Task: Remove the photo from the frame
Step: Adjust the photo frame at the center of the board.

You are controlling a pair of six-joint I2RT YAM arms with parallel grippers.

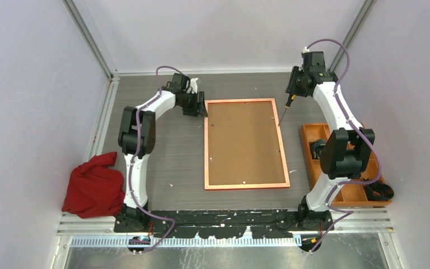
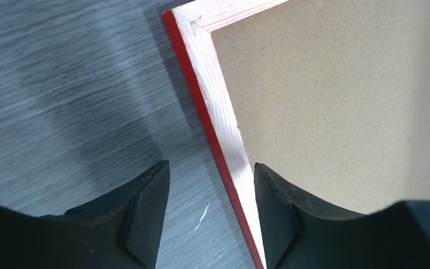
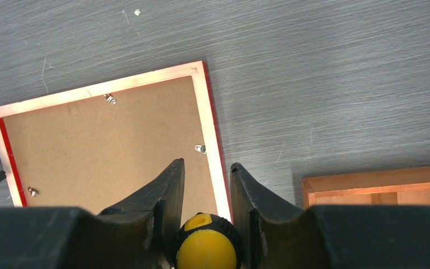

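Observation:
The frame (image 1: pixel 246 185) lies face down in the middle of the table, its pale rim around a brown backing board (image 1: pixel 243 143). The photo is hidden under that board. My left gripper (image 1: pixel 201 109) is at the frame's far left corner and is open. In the left wrist view the left gripper (image 2: pixel 210 165) straddles the frame's rail (image 2: pixel 218 112), one finger over the table and one over the board. My right gripper (image 1: pixel 294 89) hovers past the far right corner, shut on a yellow-and-black screwdriver (image 3: pixel 206 246) whose shaft (image 1: pixel 284 115) points down at the rail. Small metal tabs (image 3: pixel 200 148) sit on the board.
An orange compartment tray (image 1: pixel 309 154) stands at the right, close to the frame's right side and under the right arm. A crumpled red cloth (image 1: pixel 92 185) lies at the left near the left arm's base. White walls close in the table on three sides.

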